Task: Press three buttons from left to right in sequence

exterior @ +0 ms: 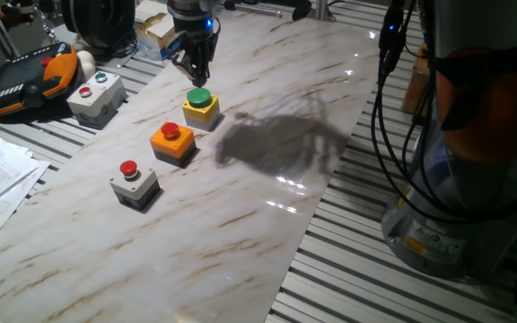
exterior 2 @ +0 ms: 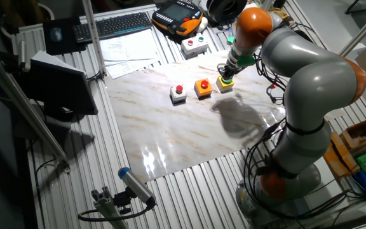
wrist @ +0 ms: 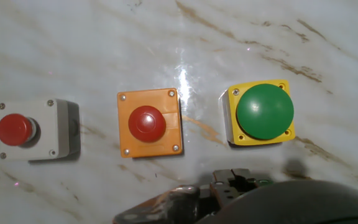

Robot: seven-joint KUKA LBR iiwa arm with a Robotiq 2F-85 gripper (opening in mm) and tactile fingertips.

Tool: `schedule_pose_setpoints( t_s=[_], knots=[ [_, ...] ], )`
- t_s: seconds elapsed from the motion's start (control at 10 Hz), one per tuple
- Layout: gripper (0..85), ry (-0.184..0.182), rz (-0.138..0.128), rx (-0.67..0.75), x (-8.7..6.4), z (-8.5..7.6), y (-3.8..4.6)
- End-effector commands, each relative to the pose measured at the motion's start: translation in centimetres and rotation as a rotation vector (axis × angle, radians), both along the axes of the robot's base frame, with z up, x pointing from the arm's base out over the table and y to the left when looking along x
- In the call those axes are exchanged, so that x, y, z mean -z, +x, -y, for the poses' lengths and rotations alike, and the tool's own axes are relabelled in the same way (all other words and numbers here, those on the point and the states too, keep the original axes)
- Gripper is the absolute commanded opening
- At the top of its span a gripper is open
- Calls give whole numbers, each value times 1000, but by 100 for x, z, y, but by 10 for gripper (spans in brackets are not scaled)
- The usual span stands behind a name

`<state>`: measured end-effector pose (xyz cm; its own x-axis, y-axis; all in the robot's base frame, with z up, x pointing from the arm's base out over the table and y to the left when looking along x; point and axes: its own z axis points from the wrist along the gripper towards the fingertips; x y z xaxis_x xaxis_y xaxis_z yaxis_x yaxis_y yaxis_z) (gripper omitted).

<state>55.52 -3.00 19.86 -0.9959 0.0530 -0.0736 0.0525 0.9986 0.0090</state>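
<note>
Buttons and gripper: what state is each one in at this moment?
grey box with red cap: untouched, cap up.
orange box with red cap: untouched, cap up.
yellow box with green cap: gripper just above it, contact not clear.
gripper: pointing down over the green cap; fingers shut.

three buttons point(exterior: 170, 136) close-set (narrow gaps), marble point(exterior: 267, 215) open

My gripper point(exterior: 201, 79) hangs just above the green cap of the yellow button point(exterior: 201, 107); the orange button point(exterior: 172, 141) and grey button point(exterior: 134, 182) sit in line on the marble table point(exterior: 267, 206).
</note>
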Motion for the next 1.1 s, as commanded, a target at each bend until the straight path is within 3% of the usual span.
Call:
schedule_pose_setpoints(
  t_s=[0.0,0.5,1.0],
  knots=[
    [7,-2,-2,0,6,2,0],
    [7,9,-21,-26,18,-9,-1],
    [7,-18,-12,-33,18,-9,-1]
  ],
)
